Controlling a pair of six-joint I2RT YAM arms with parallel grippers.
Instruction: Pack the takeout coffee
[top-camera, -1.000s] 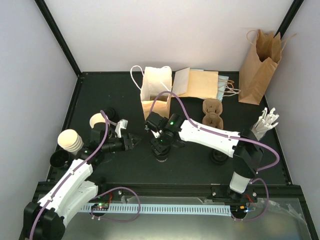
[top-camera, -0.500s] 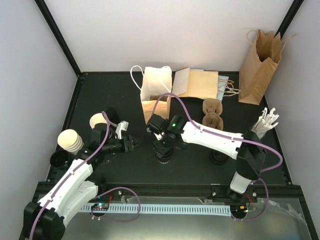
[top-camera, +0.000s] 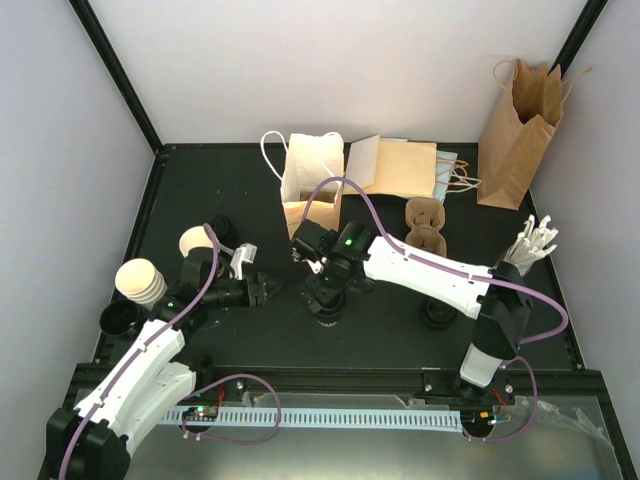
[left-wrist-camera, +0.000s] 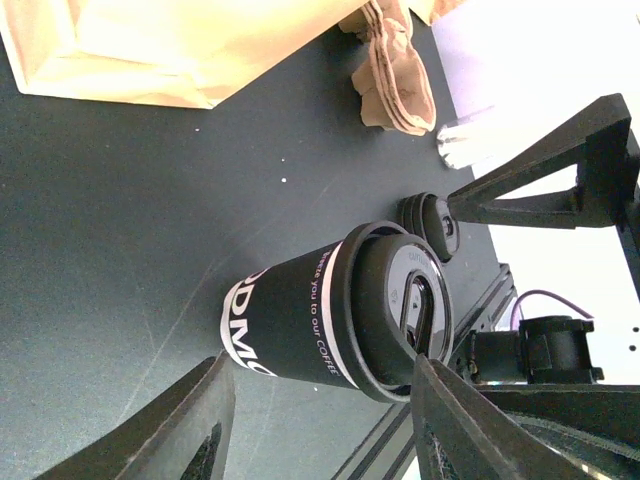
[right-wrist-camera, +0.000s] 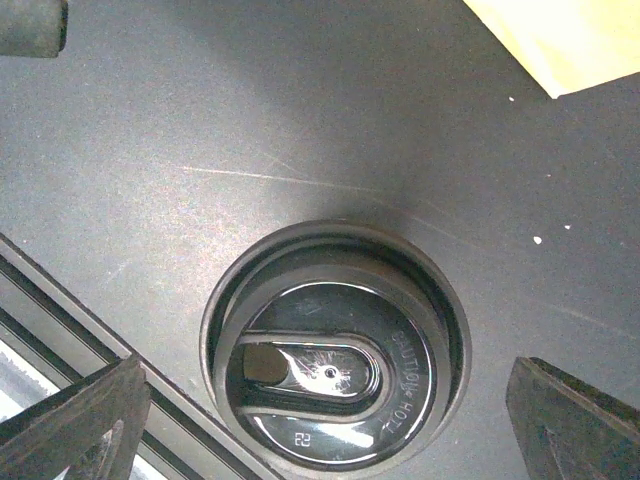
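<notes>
The takeout coffee is a black paper cup with white bands and a round black lid, standing upright on the dark table near its front middle. My right gripper hangs straight above it, open. In the right wrist view the lid fills the space between the wide-apart fingers of that gripper. My left gripper is to the cup's left, pointing at it and a short way off. In the left wrist view the cup stands beyond the left gripper, which is open and empty.
An open paper bag stands behind the cup, with flat bags beside it and a tall bag at the back right. A pulp cup carrier, cream cup stacks and loose lids lie around.
The right gripper's jaws have spread wider over the cup and its wrist has shifted slightly. The left gripper has stayed where it was.
</notes>
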